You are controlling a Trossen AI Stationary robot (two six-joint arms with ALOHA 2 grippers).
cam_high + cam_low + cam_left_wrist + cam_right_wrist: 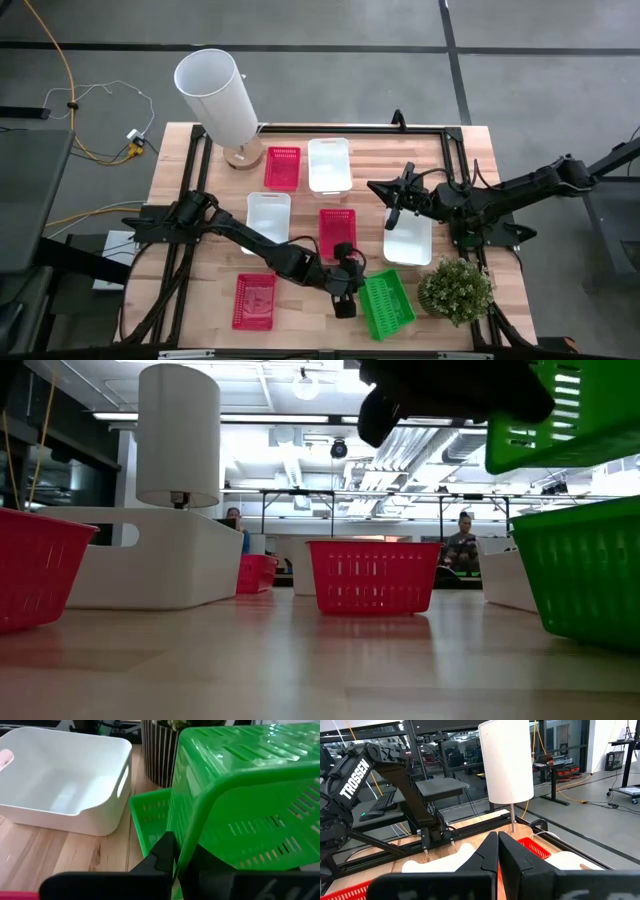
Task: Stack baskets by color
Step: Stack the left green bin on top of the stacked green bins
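My left gripper (350, 298) is shut on a green basket (250, 795), which hangs tilted over a second green basket (150, 812) standing on the table near its front edge. In the low view the raised basket (565, 410) shows above the standing one (585, 575). My right gripper (498, 851) is shut on nothing and hovers over a white basket (408, 240). Two more white baskets (329, 163) (268, 218) and three red ones (282, 167) (337, 232) (254, 300) stand singly on the table. My left gripper pinches the green basket's rim (186, 851) on the side toward the table's left, one finger inside the wall and one outside. The fingers come slanting down from the table's left. The basket is lifted clear and tilted above the other green basket.
A potted plant (455, 290) stands right beside the green baskets at the front right. A tall white cylinder on a wooden foot (218, 95) stands at the far left. A black frame (440, 130) runs round the tabletop. People sit in the room beyond the table.
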